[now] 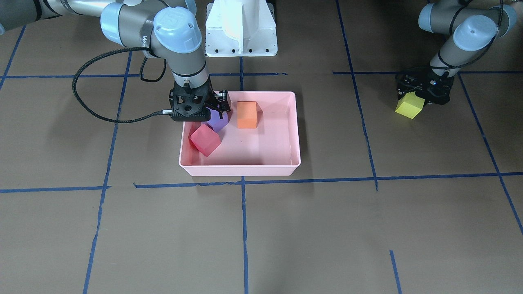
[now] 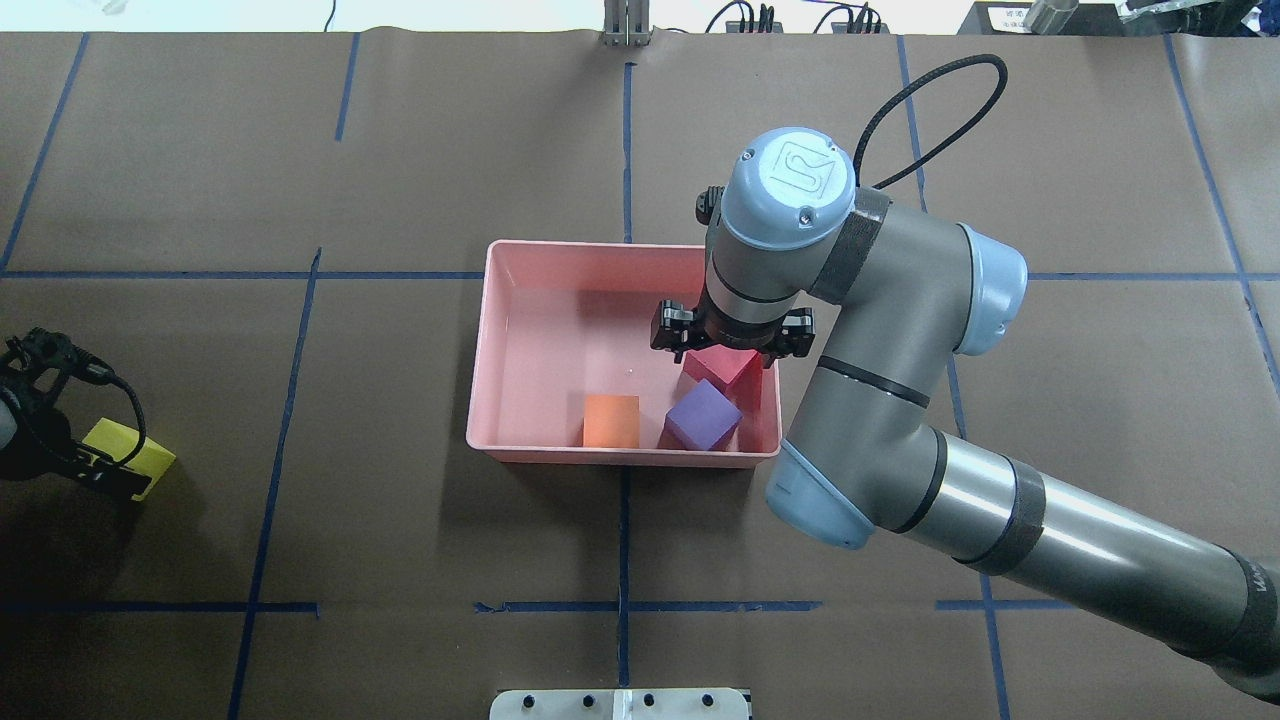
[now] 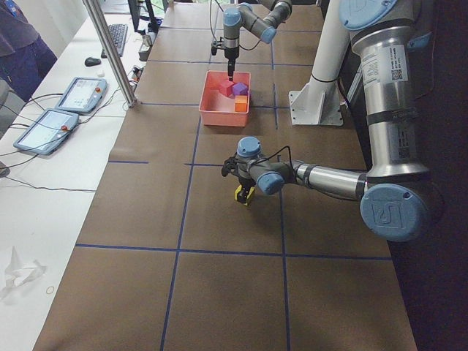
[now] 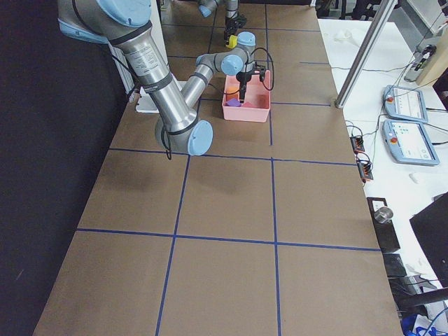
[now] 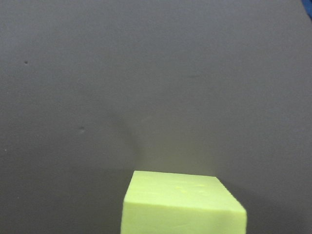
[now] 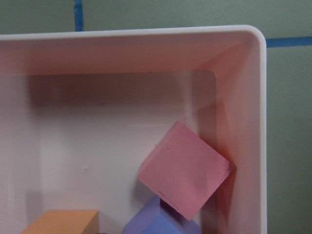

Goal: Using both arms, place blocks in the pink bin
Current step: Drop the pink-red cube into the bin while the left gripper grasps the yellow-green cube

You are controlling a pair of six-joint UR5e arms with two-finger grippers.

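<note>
The pink bin [image 1: 241, 171] sits mid-table and holds three blocks. The red block [image 1: 205, 139] lies tilted against a side wall, next to the purple block [image 2: 703, 415] and the orange block [image 1: 247, 114]. My right gripper [image 2: 730, 345] hangs open and empty just above the red block [image 2: 722, 368]. The right wrist view shows the red block [image 6: 183, 168] loose in the bin's corner. My left gripper [image 1: 419, 96] is far off to the side, open at the yellow-green block [image 1: 410, 107], low over the table. That block fills the bottom of the left wrist view [image 5: 183, 202].
The white base pedestal [image 1: 241, 28] stands just behind the bin. Blue tape lines cross the brown table. Tablets and cables lie on a side bench [image 3: 66, 110] beyond the table's long edge.
</note>
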